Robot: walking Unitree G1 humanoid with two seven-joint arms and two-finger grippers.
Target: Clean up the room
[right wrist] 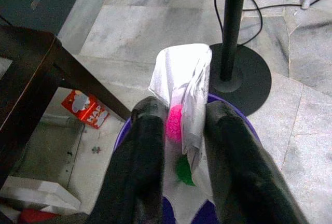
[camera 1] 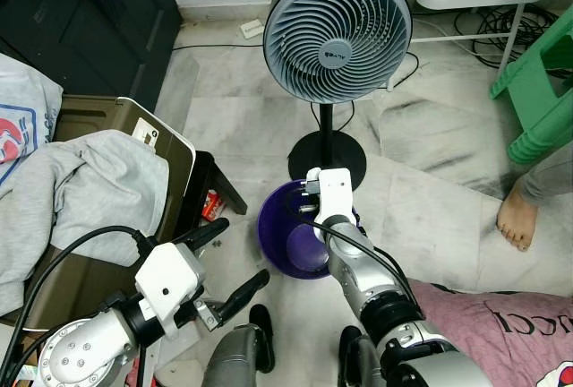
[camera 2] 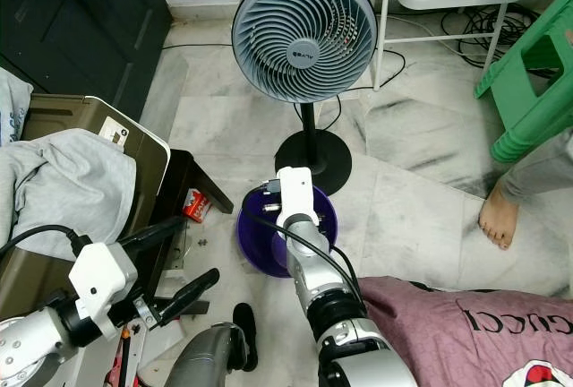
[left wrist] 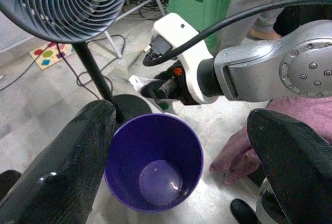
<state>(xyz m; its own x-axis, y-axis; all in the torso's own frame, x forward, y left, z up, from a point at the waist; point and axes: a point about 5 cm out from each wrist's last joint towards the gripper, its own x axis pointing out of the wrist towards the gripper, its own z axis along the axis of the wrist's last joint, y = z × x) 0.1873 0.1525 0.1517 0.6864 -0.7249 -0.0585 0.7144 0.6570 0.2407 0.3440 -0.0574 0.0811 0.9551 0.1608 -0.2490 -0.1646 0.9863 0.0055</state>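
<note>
A purple bin (camera 1: 271, 228) stands on the marble floor in front of the fan's base. My right gripper (right wrist: 182, 111) hangs just above its rim, shut on a crumpled white wrapper (right wrist: 181, 71) with pink and green marks; the wrapper (left wrist: 136, 82) sticks out past the fingertips over the bin. The left wrist view looks down into the bin (left wrist: 155, 167), whose bottom looks bare. My left gripper (camera 1: 243, 249) is raised at the left of the bin, open, with nothing between its black fingers (left wrist: 67, 167).
A standing fan (camera 1: 337, 29) on a round black base (camera 1: 327, 159) is right behind the bin. A green stool (camera 1: 537, 91) and a person's bare foot (camera 1: 517, 217) are at the right. Grey clothing (camera 1: 89, 181) covers a brown box at left; a red carton (camera 1: 211, 205) lies beside it.
</note>
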